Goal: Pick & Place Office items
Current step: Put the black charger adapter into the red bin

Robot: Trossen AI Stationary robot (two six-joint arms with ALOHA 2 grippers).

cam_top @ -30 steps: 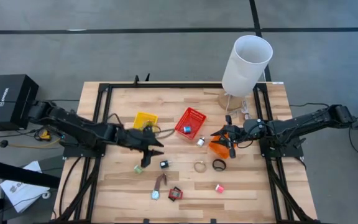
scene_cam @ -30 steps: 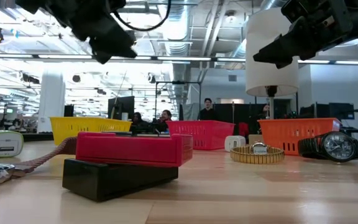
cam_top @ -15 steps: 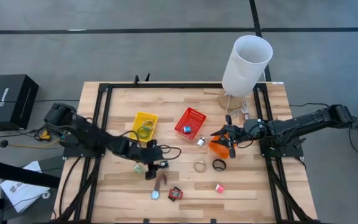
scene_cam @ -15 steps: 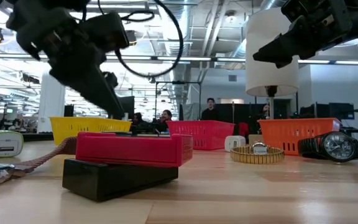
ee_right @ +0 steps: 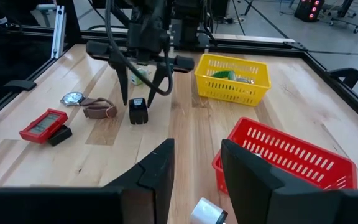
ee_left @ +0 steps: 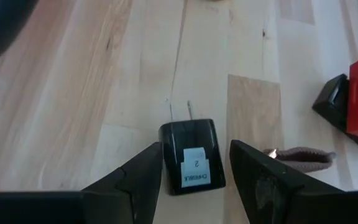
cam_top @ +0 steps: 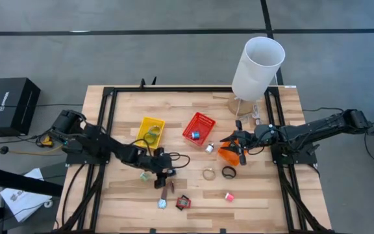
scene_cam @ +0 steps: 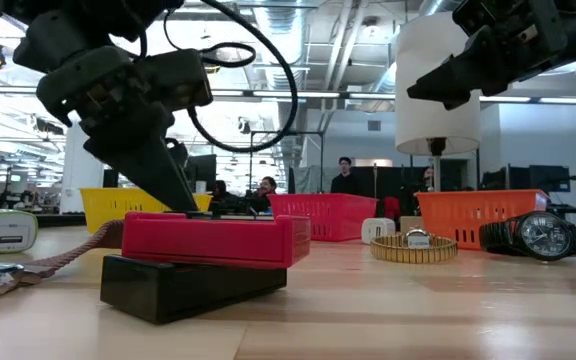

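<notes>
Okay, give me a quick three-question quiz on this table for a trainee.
1. True or false: the left hand is shut on the black charger.
2. Which hand hangs beside the orange basket?
3. Which basket holds the green ring? A: red basket. B: yellow basket. C: orange basket.

Key
1. False: its fingers stand open on either side of the charger.
2. The right hand.
3. B.
</notes>
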